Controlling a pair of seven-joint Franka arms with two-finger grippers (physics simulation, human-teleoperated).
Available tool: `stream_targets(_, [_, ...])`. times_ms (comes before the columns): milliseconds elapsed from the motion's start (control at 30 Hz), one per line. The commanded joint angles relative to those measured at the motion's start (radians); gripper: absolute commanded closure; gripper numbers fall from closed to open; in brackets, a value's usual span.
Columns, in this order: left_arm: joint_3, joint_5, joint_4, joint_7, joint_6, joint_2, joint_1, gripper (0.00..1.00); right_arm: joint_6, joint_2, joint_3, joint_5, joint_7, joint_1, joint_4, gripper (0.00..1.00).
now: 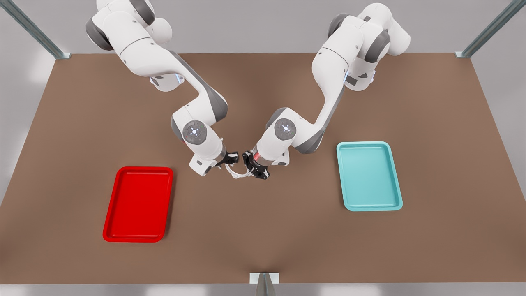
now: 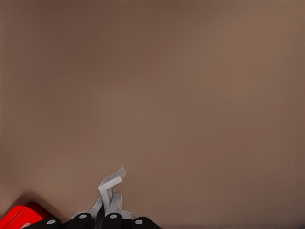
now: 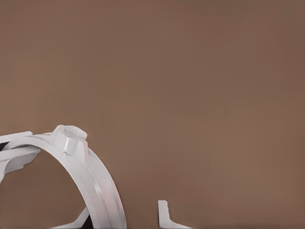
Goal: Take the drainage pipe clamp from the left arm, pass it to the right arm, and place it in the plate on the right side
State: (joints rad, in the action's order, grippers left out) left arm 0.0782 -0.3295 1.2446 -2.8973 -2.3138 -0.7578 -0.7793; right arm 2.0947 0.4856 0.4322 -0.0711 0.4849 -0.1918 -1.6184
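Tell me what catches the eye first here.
The left pincer and right pincer meet over the middle of the brown table, a small white drainage pipe clamp between them. A red tray lies at the front view's left, a teal tray at its right.

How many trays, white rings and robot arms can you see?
Trays: 2, the red tray and the teal tray
White rings: 1, the pipe clamp, between the two grippers
Robot arms: 2, the left arm and the right arm
Total: 5
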Motion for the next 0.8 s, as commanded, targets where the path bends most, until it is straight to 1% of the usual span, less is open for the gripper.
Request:
stream_targets(0, [0.0,0.004,-0.001,-0.218,0.002,0.002,0.0,0.79,0.015,-0.001,0.0,0.001,0.034,0.0,0.0,0.49])
stream_targets(67, [0.0,0.004,-0.001,-0.218,0.002,0.002,0.0,0.79,0.015,-0.001,0.0,0.001,0.034,0.002,0.0,0.73])
stream_targets(100, [0.0,0.004,-0.001,-0.217,0.002,0.002,0.0,0.79,0.016,-0.001,0.0,0.001,0.034,0.002,0.0,0.76])
stream_targets(133, [0.002,0.004,-0.001,-0.215,0.002,0.002,0.002,0.03,0.015,-0.001,0.0,0.001,0.034,0.002,0.0,0.78])
stream_targets(167, [0.002,0.004,-0.001,-0.215,0.002,0.002,0.002,0.0,0.015,-0.001,0.0,0.001,0.034,0.002,0.0,0.79])
stream_targets(233, [0.002,0.009,-0.001,-0.215,0.01,0.011,0.002,0.0,0.01,-0.002,0.0,0.001,0.027,0.015,0.0,0.79])
stream_targets(367, [0.003,0.012,-0.001,-0.172,0.134,0.097,0.009,0.0,0.005,-0.013,0.0,-0.003,0.021,0.037,-0.029,0.79])
stream_targets(400, [0.003,0.012,-0.001,-0.16,0.152,0.114,0.011,0.0,0.01,-0.013,0.0,-0.047,0.021,0.054,-0.035,0.79])
stream_targets(467, [-0.002,0.007,-0.001,-0.06,0.218,0.138,0.051,0.0,0.01,-0.021,0.0,-0.081,0.02,0.115,-0.041,0.79])
stream_targets(500, [0.002,0.004,-0.001,0.068,0.283,0.155,0.089,0.0,0.007,-0.025,0.0,-0.095,0.004,0.143,-0.043,0.79])
stream_targets(533, [-0.002,0.004,-0.001,0.258,0.352,0.167,0.143,0.0,0.013,-0.035,0.0,-0.096,-0.018,0.176,-0.07,0.79])
stream_targets(600, [0.005,0.01,-0.001,0.802,0.514,0.192,0.299,0.0,0.033,-0.041,0.002,-0.107,-0.097,0.258,-0.115,0.79])
stream_targets(633, [0.008,0.012,-0.001,1.039,0.548,0.195,0.368,0.0,0.045,-0.041,0.002,-0.111,-0.126,0.285,-0.129,0.79])
stream_targets(667, [0.009,0.013,-0.001,1.364,0.577,0.199,0.468,0.0,0.094,-0.047,0.005,-0.148,-0.146,0.334,-0.19,0.79])
stream_targets(700, [0.017,0.058,-0.001,1.672,0.582,0.212,0.54,0.0,0.153,-0.051,0.008,-0.182,-0.152,0.371,-0.241,0.78])
stream_targets(767, [0.017,0.147,-0.001,2.339,0.672,0.276,0.638,0.0,0.254,-0.032,0.007,-0.257,-0.176,0.451,-0.301,0.78])
